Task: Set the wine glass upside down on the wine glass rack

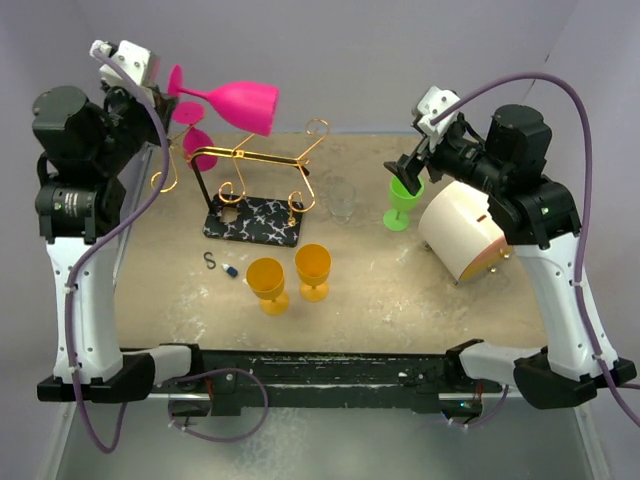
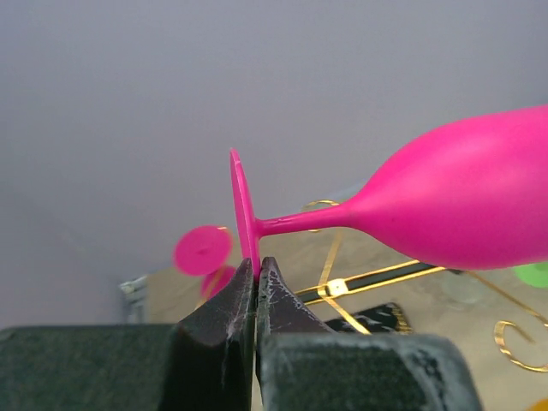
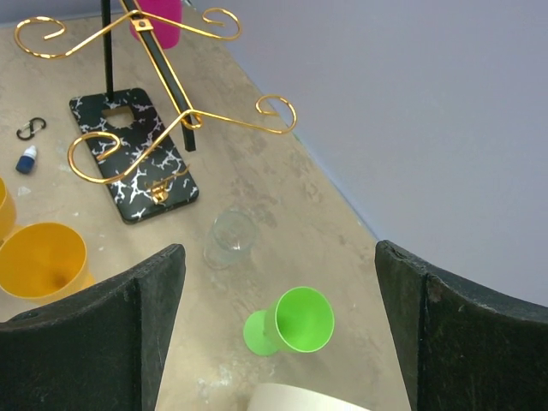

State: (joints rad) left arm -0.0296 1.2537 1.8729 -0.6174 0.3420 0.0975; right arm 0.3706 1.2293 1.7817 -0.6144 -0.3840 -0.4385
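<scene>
The left tool (image 2: 257, 267), clamped on the foot rim, holds the wine glass (image 1: 235, 103) sideways over the wine glass rack (image 1: 252, 160), stem clear for hanging; the right tool (image 3: 278, 257) stands wide open, empty.

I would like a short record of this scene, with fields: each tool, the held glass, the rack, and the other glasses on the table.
left tool: shut on the foot of the pink wine glass
held glass pose: lying sideways in the air, not on the wine glass rack
right tool: open, over the green glass
rack load: one other pink glass hanging, foot up
table: two orange glasses, one clear glass
</scene>
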